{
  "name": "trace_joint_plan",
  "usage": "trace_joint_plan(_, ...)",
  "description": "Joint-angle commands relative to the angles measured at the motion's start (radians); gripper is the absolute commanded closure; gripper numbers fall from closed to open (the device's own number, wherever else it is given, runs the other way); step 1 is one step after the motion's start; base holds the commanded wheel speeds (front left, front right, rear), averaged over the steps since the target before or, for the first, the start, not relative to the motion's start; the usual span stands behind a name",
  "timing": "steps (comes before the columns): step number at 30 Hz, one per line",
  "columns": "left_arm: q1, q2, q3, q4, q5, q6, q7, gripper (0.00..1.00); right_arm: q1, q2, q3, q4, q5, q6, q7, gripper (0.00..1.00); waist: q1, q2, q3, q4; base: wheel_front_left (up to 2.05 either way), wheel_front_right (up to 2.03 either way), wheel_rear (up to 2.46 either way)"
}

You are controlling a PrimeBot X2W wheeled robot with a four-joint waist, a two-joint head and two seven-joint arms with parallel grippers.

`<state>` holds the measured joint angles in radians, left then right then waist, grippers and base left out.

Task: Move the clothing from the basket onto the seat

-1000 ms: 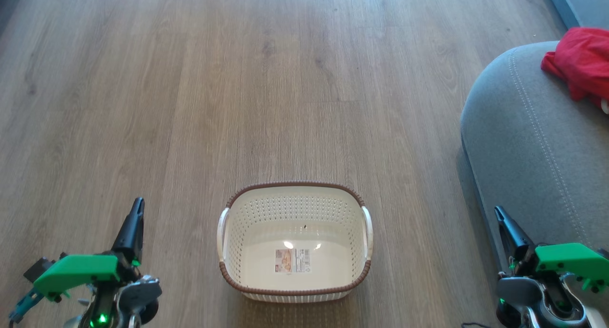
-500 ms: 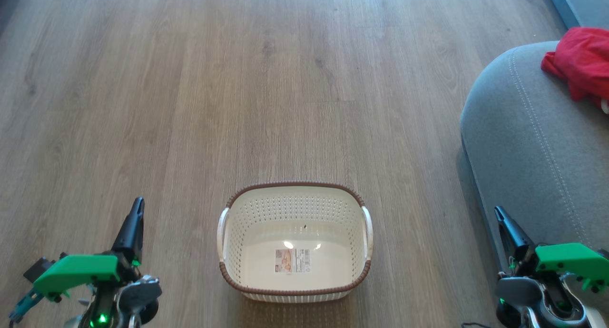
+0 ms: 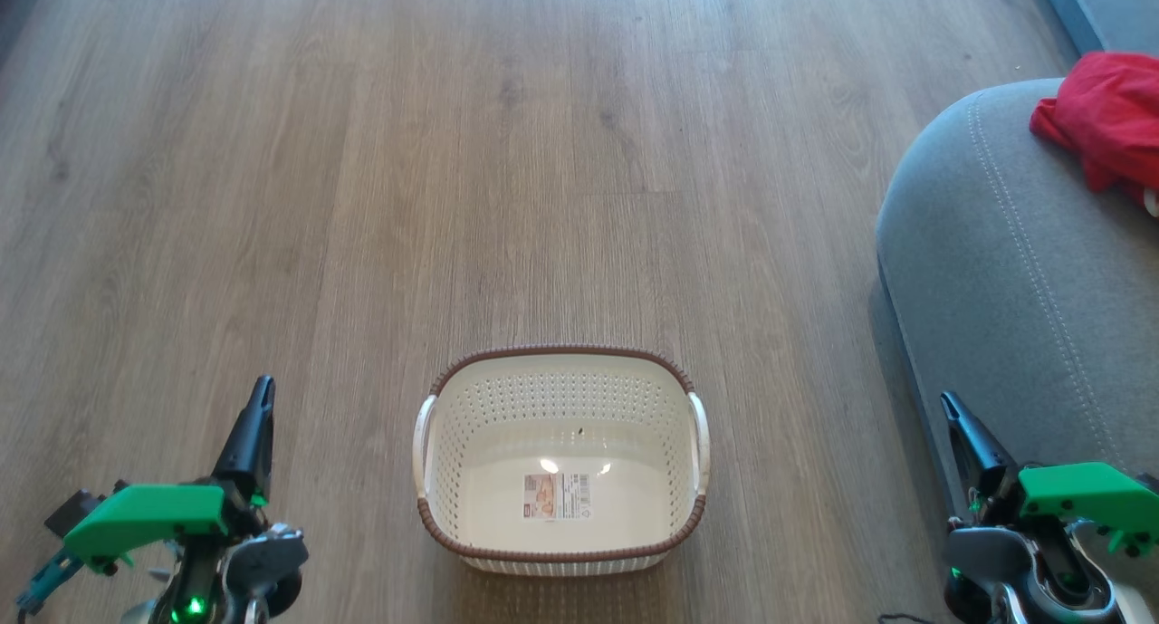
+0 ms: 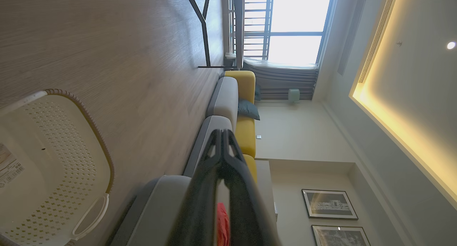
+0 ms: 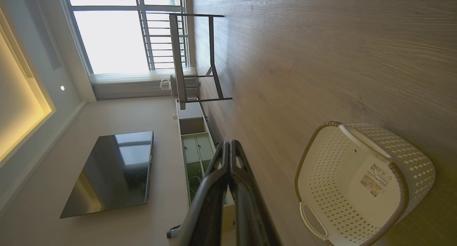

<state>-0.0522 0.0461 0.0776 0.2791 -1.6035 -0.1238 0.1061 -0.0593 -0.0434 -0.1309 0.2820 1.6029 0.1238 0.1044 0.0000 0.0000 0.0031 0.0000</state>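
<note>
No change over the last second — nothing has shifted, arms included. Basket [image 3: 560, 350] stands on the floor [image 3: 453, 153], centre, empty down to its base label. Red clothing [image 3: 1105, 117] lies on the seat [image 3: 1005, 271], far right. Task doesn't look done. Left gripper [image 3: 262, 390] is low left of the basket, right gripper [image 3: 949, 405] by the seat's near edge — both with fingers pressed together, holding nothing, well apart from the clothing.

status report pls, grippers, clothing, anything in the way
Left gripper shut, right gripper shut, both empty. Basket empty, clothing on seat. No obstacle seen on floor.
</note>
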Motion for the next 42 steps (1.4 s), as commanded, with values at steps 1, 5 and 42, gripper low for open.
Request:
trace_joint_plan(1, -0.056, 0.004, 0.036, -0.034, -0.005, -0.007, 0.007, 1.00, -0.049, -0.007, 0.017, -0.037, 0.006, 0.007, 0.009, 1.00, 0.0000, 0.0000, 0.000, 0.000, 0.00, 0.00, 0.00)
trace_joint_plan(5, -0.056, 0.004, 0.036, -0.034, -0.005, -0.007, 0.007, 1.00, -0.049, -0.007, 0.017, -0.037, 0.006, 0.007, 0.009, 1.00, 0.0000, 0.0000, 0.000, 0.000, 0.00, 0.00, 0.00)
trace_joint_plan(42, -0.056, 0.004, 0.036, -0.034, -0.005, -0.007, 0.007, 1.00, -0.049, -0.007, 0.017, -0.037, 0.006, 0.007, 0.009, 1.00, 0.0000, 0.0000, 0.000, 0.000, 0.00, 0.00, 0.00)
